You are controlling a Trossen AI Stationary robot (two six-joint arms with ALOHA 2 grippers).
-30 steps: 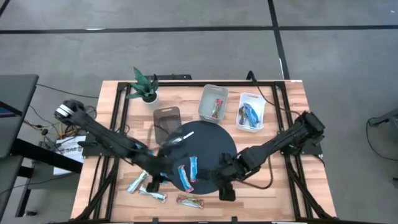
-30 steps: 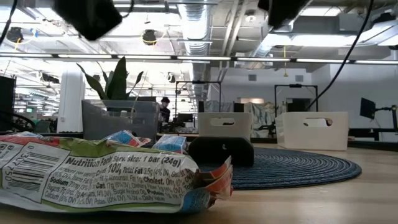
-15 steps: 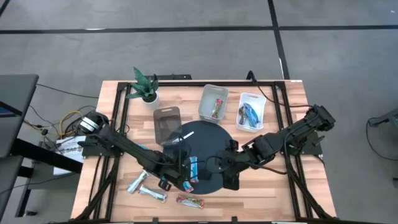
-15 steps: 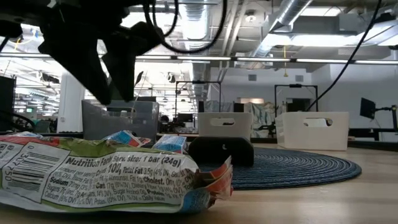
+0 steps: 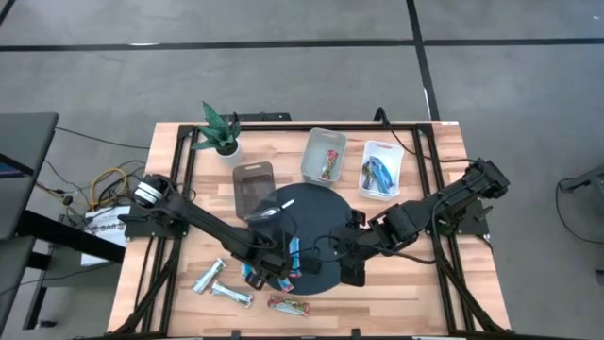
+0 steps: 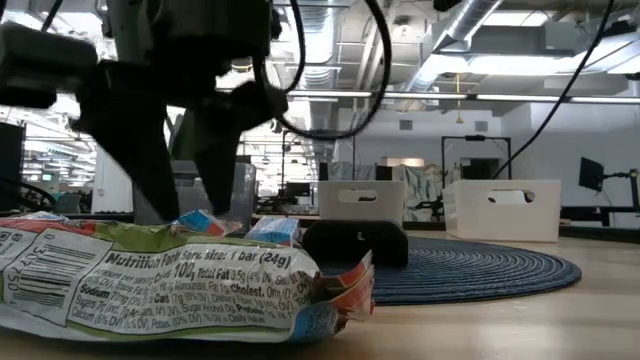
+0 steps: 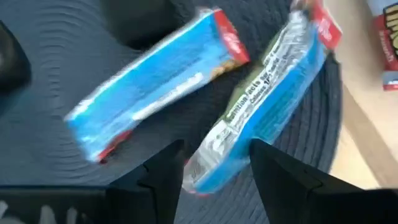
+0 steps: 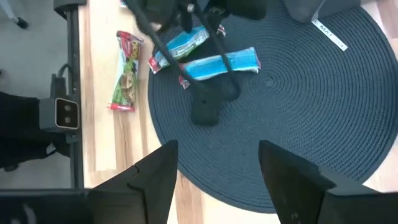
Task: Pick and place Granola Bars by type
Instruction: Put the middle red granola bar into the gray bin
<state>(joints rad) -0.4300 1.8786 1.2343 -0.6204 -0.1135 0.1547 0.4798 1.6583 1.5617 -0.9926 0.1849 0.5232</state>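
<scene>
Here, the left tool (image 7: 214,165) is lowered with its fingers apart astride the end of a blue granola bar (image 7: 261,106) at the edge of the round dark mat (image 5: 326,212). A second blue bar (image 7: 155,87) is seen just beside it. The right tool (image 8: 217,168) is held open above the mat, near a small black block (image 8: 204,111).
</scene>
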